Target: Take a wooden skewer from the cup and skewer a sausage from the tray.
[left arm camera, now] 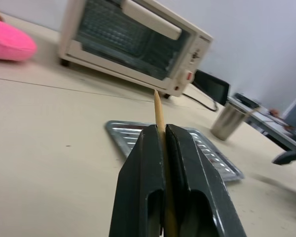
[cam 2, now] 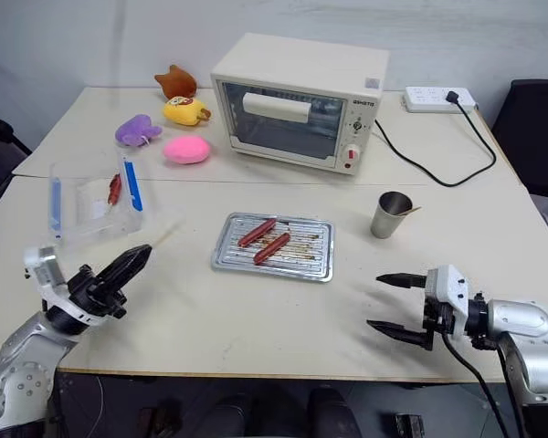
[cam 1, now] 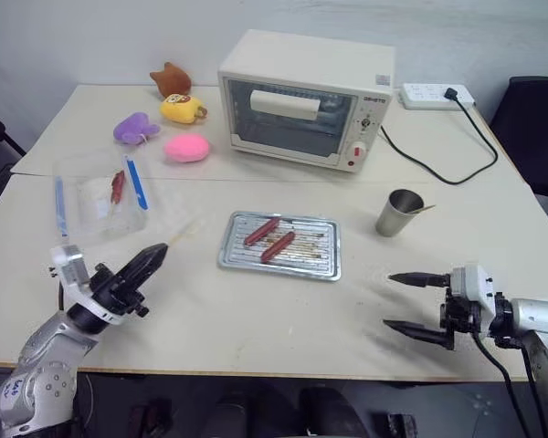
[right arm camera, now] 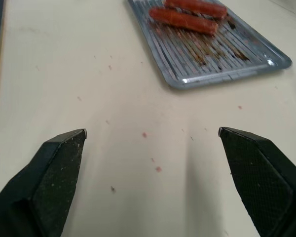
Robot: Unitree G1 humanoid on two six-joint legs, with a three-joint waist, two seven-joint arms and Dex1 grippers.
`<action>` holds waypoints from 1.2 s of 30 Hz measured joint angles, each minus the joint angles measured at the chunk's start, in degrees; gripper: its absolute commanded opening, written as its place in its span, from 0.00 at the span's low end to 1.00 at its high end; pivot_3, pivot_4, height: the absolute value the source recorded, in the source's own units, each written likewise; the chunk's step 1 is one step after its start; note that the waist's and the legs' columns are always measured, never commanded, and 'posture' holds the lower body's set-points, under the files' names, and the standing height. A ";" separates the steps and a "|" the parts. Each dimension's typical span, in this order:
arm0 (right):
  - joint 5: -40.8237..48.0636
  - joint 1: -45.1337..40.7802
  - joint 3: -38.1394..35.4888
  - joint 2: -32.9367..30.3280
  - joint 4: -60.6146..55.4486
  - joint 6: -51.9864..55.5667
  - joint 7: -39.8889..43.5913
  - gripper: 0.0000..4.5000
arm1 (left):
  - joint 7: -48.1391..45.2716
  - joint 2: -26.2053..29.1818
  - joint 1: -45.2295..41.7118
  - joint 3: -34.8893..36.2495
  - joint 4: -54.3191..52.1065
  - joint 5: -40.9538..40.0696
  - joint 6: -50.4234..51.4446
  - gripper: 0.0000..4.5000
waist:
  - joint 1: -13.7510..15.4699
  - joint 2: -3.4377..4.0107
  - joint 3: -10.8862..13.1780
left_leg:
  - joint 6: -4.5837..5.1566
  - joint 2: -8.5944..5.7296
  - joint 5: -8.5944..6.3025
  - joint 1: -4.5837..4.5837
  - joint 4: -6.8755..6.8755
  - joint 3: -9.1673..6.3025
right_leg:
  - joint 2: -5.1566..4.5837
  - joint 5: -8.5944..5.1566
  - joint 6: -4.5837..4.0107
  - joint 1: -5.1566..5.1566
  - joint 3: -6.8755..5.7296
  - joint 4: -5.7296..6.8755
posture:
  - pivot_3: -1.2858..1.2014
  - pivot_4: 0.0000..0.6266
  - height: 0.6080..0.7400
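While the left gripper [cam 1: 153, 257] stays out of contact with the tray [cam 1: 324, 267], its fingers clamp the wooden skewer [left arm camera: 159, 109]; both sausages [cam 1: 261, 231] lie loose and could roll. Right gripper [cam 1: 400, 302] gapes wide, empty.

- The right end effector [right arm camera: 153, 148] has its two black fingers [right arm camera: 54, 182] spread wide apart, one at each lower corner of the view, with nothing between them.
- The inner faces of the fingers carry a fine, pebbled texture.
- Between and beyond the fingers lies the pale cream tabletop [right arm camera: 64, 74], dotted with small reddish and dark specks.
- Further off sits the tray [right arm camera: 222, 74], silver, ribbed, with a raised rim and brown grease marks.
- Two reddish-brown sausages lie side by side on the tray's far part: the nearer sausage [right arm camera: 182, 19] and another sausage [right arm camera: 197, 7] just behind it.
- The end effector is apart from the tray.
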 measured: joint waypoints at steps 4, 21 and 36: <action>-0.11 -11.18 5.45 1.03 -1.83 3.38 -1.00 0.99 | 0.74 -0.21 -0.13 -0.32 -0.02 0.14 -1.15 0.00 | -0.35 0.00 0.00 | -0.07 0.01 0.02 0.00 -0.04 -0.04 | 0.01 0.00 0.00 -0.04 -0.04 0.02 | 0.52 0.24 1.00; -26.10 -56.01 35.06 21.12 35.18 1.49 -2.86 0.99 | 2.11 -1.80 -2.01 -5.39 -0.18 3.68 -4.18 0.00 | -1.39 -0.03 0.00 | 0.02 -0.10 -0.07 -0.24 0.07 -0.04 | -0.11 -0.01 -0.01 -0.24 -0.16 -0.02 | 0.52 0.24 1.00; -30.39 -61.47 35.22 25.38 50.77 -4.40 1.87 0.45 | 4.19 -2.49 -1.10 -6.39 -2.39 3.75 -4.51 0.00 | -1.53 -0.03 0.00 | -0.11 -0.05 0.00 -0.24 0.06 -0.03 | -0.07 -0.01 -0.02 -0.30 -0.20 0.06 | 0.52 0.24 1.00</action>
